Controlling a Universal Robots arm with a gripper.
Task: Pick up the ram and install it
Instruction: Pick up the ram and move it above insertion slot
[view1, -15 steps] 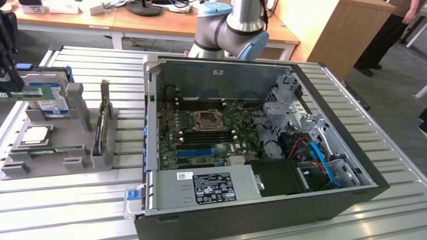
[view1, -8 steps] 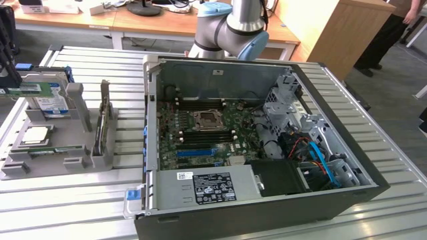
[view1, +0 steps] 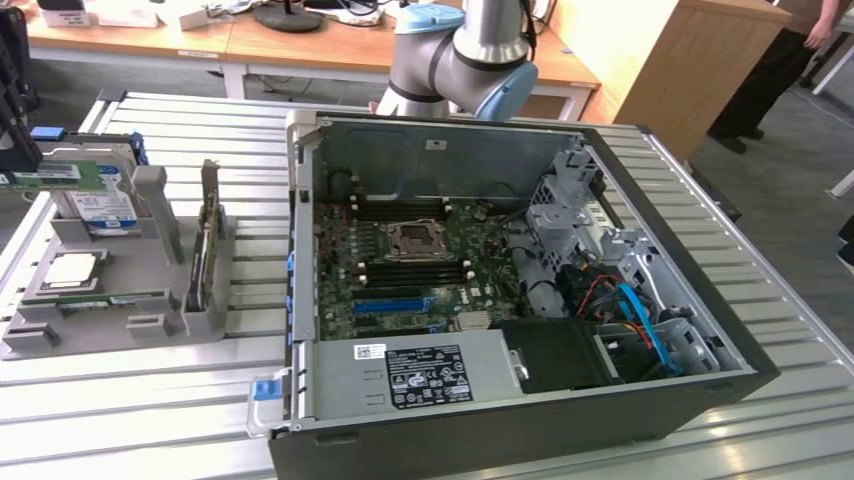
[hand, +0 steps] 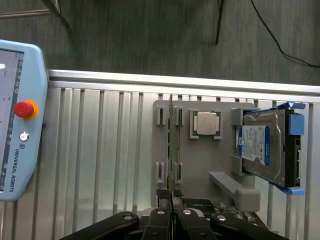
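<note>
Computer case (view1: 534, 430) lies open nearest us on the slatted table (view1: 134, 420), its motherboard (view1: 400, 265) facing up. To its left we see the grey tray (view1: 80, 335), with the processor (view1: 74, 268) and, beyond it, the hard drive (view1: 104, 210). Over the tray the gripper (hand: 171, 196) has its fingers pinched tight on the ram (hand: 171, 145), held on edge. It seems to hang clear of its slots, though we cannot be sure. Farthest off, a person (view1: 781, 70) stands by the desks (view1: 294, 50).
</note>
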